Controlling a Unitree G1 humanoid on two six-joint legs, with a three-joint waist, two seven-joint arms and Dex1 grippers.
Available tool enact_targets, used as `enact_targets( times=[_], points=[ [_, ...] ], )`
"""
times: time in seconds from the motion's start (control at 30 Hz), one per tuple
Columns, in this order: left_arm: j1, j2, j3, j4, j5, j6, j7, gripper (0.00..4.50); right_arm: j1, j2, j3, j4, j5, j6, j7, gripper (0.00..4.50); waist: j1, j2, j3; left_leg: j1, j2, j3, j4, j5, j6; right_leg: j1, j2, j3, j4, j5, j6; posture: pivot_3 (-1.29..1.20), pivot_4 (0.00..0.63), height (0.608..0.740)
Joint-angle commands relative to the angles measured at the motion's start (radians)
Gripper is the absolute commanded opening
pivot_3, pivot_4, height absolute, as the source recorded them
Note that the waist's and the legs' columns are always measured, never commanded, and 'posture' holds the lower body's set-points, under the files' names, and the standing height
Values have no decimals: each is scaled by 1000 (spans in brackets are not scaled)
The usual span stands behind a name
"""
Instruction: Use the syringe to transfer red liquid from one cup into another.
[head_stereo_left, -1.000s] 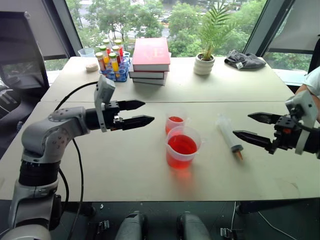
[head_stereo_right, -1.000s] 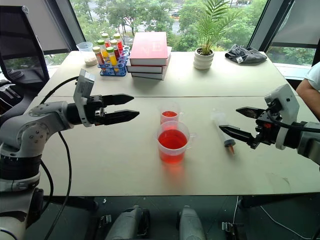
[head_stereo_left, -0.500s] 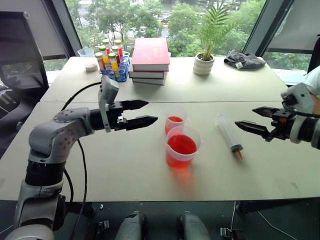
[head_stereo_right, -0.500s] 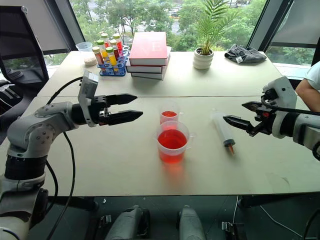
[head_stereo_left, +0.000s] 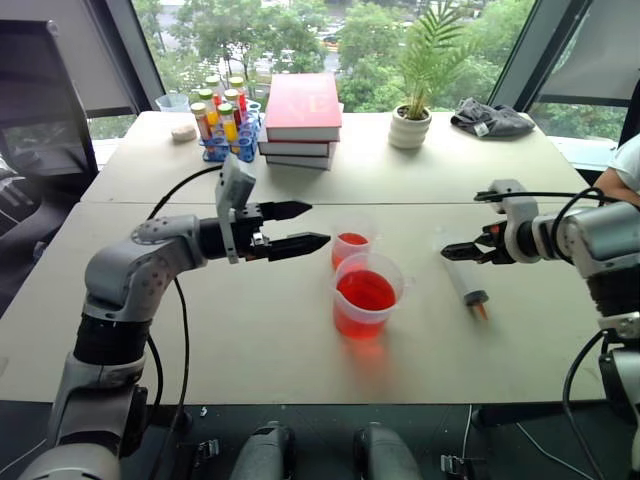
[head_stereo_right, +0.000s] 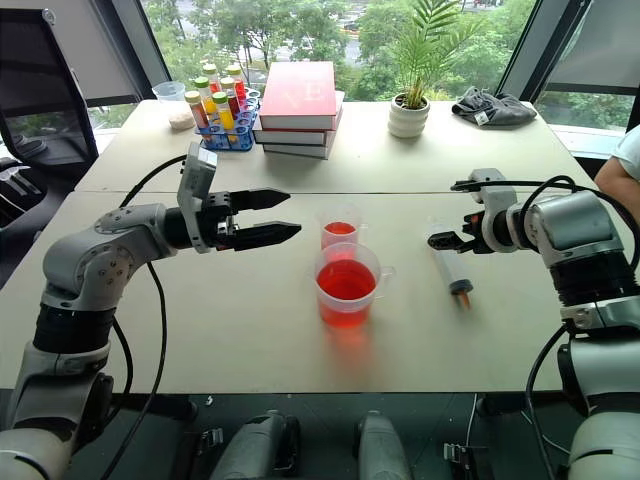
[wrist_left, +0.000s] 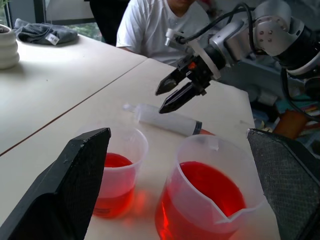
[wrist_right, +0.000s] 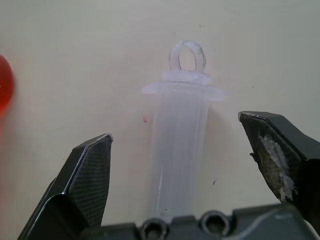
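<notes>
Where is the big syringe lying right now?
The syringe lies flat on the table, on the robot's right of the two cups of red liquid, beyond the larger cup. The open right gripper hangs just over its barrel.

A large clear plastic syringe with a white plunger (head_stereo_left: 460, 270) lies flat on the pale tabletop (head_stereo_left: 220, 330), right of the two cups. The wide clear plastic cup (head_stereo_left: 367, 295) stands just in front of the narrow clear plastic cup (head_stereo_left: 350, 240); both hold translucent red liquid (head_stereo_left: 364, 290).
</notes>
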Motion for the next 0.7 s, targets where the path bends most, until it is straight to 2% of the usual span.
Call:
enact_targets(
  times=[0.03,0.1,0.17,0.2,0.33,0.37,0.53,0.67,0.7],
  points=[
    [9,2,30,-48,-11,-10,17,4500,-64,33,38,92,-80,-65,48,4441,-2,0,0,0,0,0,0,0,0,0,0,0,0,0,0,0,150,740],
    [15,3,35,-56,-14,-6,27,4500,-73,57,61,131,-118,-95,68,4441,-3,0,0,0,0,0,0,0,0,0,0,0,0,0,0,0,150,740],
    [19,5,40,-65,-18,-2,34,4500,-76,73,79,153,-146,-114,94,3899,-4,0,0,1,0,0,0,0,0,0,0,0,1,0,0,0,150,740],
    [20,7,42,-68,-19,0,37,4500,-78,79,86,161,-159,-123,107,3534,-4,0,0,1,0,0,0,0,0,0,1,0,1,0,0,0,150,740],
    [21,18,45,-69,-21,1,41,4500,-77,84,98,161,-197,-136,162,1501,-4,0,0,1,0,0,1,0,0,0,1,0,2,0,0,0,150,740],
    [19,20,46,-68,-22,2,43,4500,-75,83,98,153,-204,-135,172,1326,-4,0,0,1,0,0,1,0,0,0,1,0,2,0,0,0,150,740],
    [-5,26,42,-48,-18,3,38,4500,-73,65,36,93,-215,-129,178,1326,-3,0,0,1,0,0,1,0,0,0,1,0,2,0,0,0,150,740],
    [-43,37,45,-10,-17,0,15,4500,-50,33,-103,-78,-172,-150,152,1326,-1,0,0,1,0,0,1,0,0,0,1,0,2,0,0,0,150,740],
    [-58,35,40,6,-12,-5,9,4500,-40,48,-183,-137,-131,-171,141,1326,-1,0,0,1,0,0,1,0,0,0,1,0,2,0,0,0,150,740]
  ],
)
